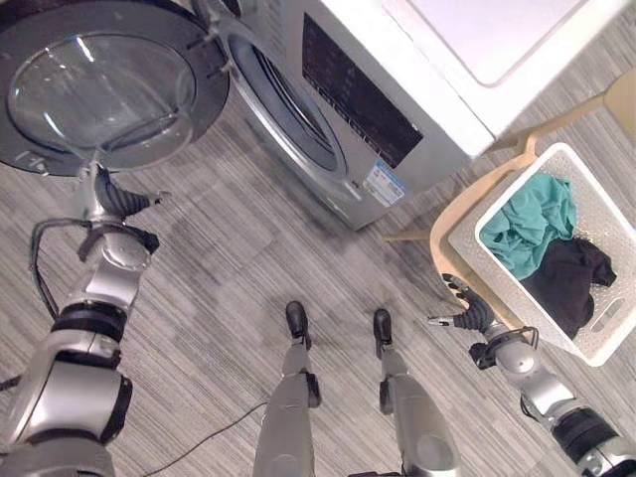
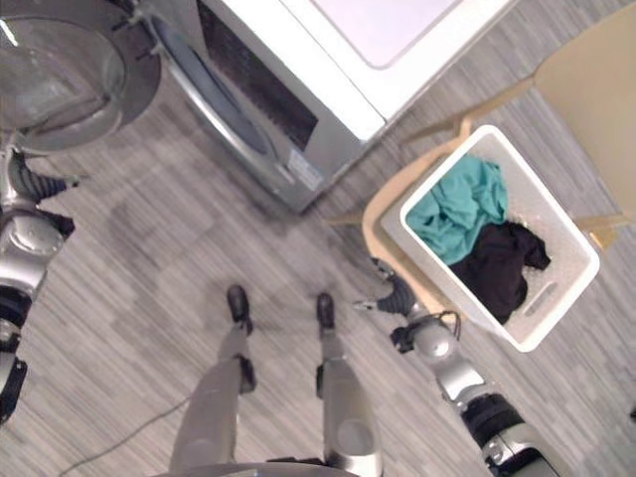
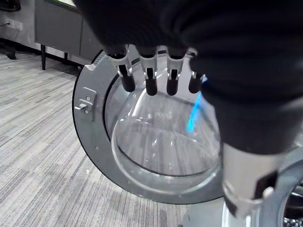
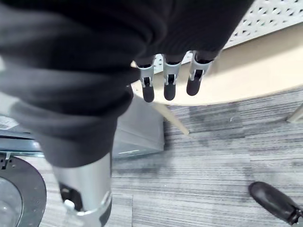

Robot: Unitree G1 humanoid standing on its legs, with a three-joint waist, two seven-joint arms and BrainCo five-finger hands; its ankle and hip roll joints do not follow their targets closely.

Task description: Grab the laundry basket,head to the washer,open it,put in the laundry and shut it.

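Observation:
The white laundry basket (image 1: pixel 519 189) stands on a light wooden chair (image 1: pixel 444 227) to the right of the washer (image 1: pixel 397 89). A teal garment (image 1: pixel 537 219) and a black garment (image 1: pixel 571 278) lie in it. The washer's round glass door (image 1: pixel 99 89) is swung wide open to the left, baring the drum opening (image 1: pixel 288 104). My left hand (image 1: pixel 124 202) is just below the door, fingers (image 3: pixel 151 80) straight and holding nothing. My right hand (image 1: pixel 467 313) hangs open by the chair's front edge (image 4: pixel 246 75), a little short of the basket (image 4: pixel 274 19).
Grey striped carpet lies between the washer and the chair. The chair's light wooden backrest stands behind the basket. A dark cabinet (image 3: pixel 61 33) stands beyond the open door.

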